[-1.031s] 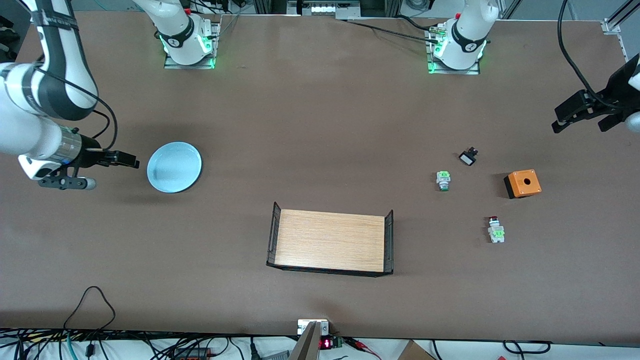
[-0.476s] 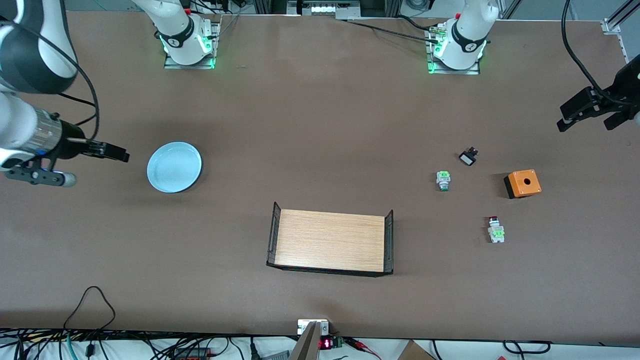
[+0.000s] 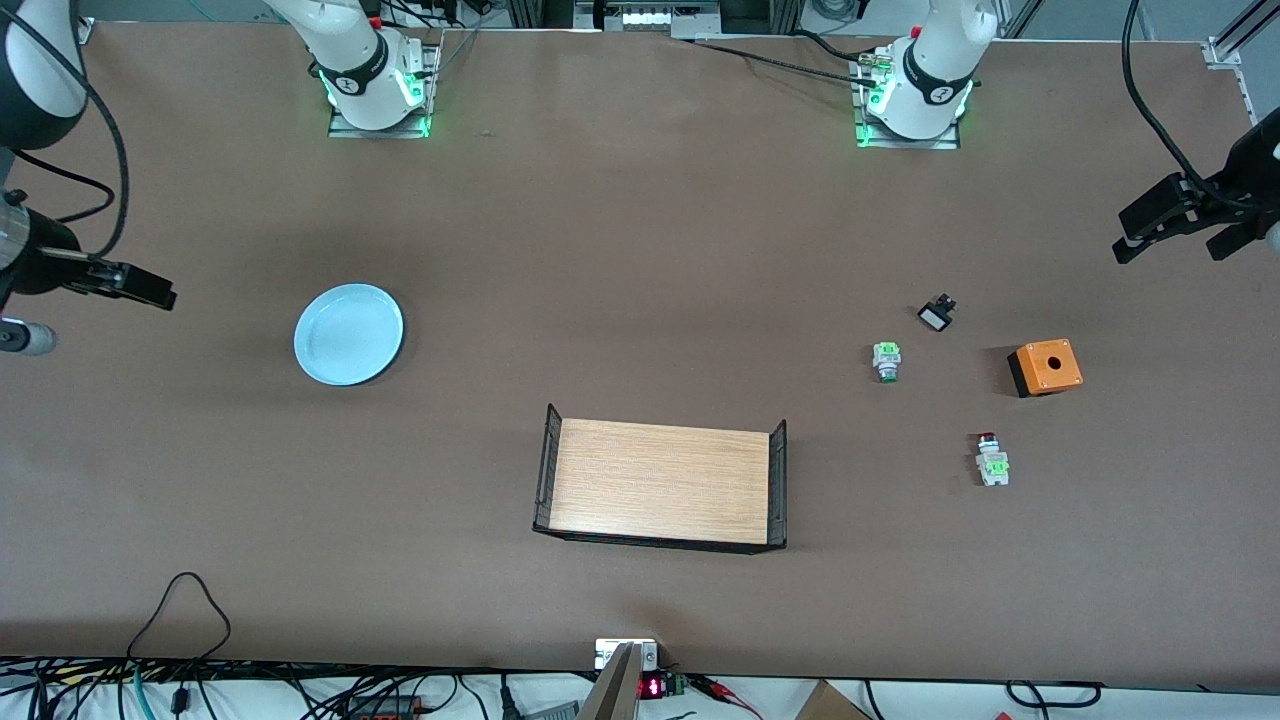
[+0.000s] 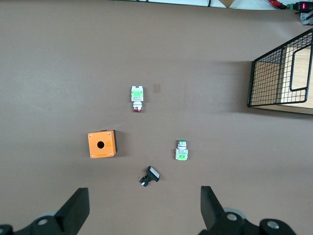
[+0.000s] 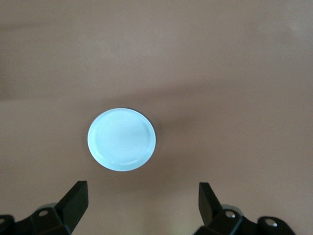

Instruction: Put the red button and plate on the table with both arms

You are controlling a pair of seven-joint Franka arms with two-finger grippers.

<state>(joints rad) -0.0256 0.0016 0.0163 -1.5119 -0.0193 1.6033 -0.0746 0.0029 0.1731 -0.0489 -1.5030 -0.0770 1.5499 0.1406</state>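
Plate and red button lie flat on the table, released, so left gripper and right gripper hover wide-jawed, empty, at its ends.

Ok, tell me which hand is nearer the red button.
Left. The left hand hangs open above the orange box's end of the table, near the red button; the right hand is open beside the plate.

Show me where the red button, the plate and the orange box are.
red button (image 3: 990, 460): front view, its white body.
plate (image 3: 348, 333): front view, middle of its dish.
orange box (image 3: 1047, 365): front view, its top face.
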